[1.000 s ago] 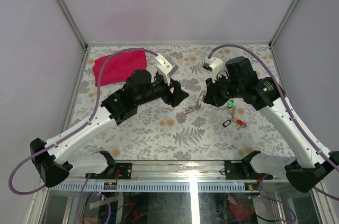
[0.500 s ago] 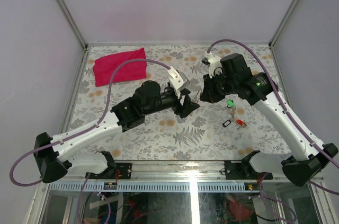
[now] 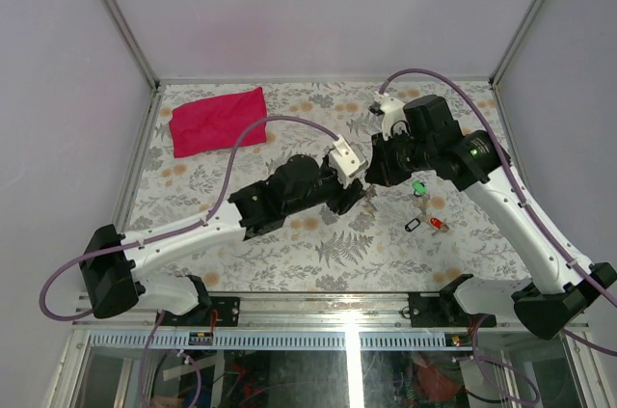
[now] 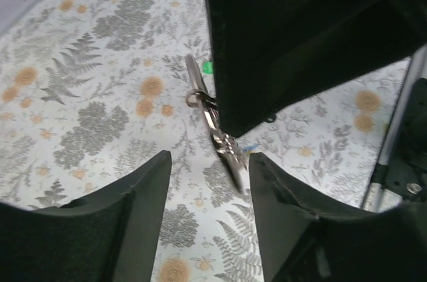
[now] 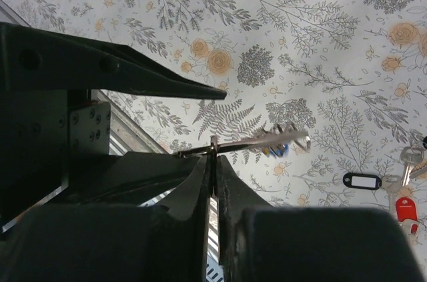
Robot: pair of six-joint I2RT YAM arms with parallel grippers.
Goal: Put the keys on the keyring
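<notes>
My right gripper is shut on the keyring, a thin silver ring seen edge-on and held well above the table. A blue-headed key hangs at the ring. In the left wrist view the keyring hangs from the right gripper's black body. My left gripper is open, and the ring's lower end sits between its fingers. In the top view the left gripper is right beside the right one. A green key, a red key and a black tag lie on the table.
A pink cloth lies at the far left of the flowered table. The loose keys lie just to the right of the grippers, the black tag and red key also in the right wrist view. White walls enclose the table.
My left arm has swung right and forward until its open gripper meets the keyring. The right gripper shifted a little earlier and has since kept still, shut on the ring.
</notes>
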